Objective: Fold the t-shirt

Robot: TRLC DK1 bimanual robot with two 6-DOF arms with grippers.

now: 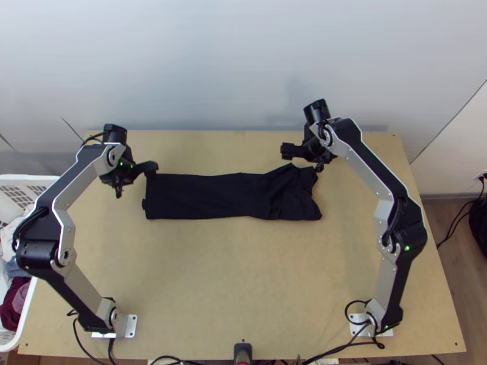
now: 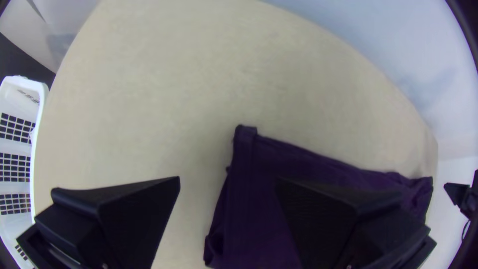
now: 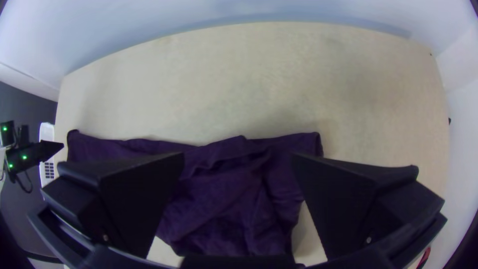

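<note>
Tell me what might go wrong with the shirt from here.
The t-shirt is rumpled at the end by the right claw, so folding there may trap creases. The left claw is open near the smoother end, where a bit of cloth pokes out; it might pinch only some layers.

The dark t-shirt [image 1: 207, 196] lies in a long strip across the table [image 1: 243, 280].
</note>
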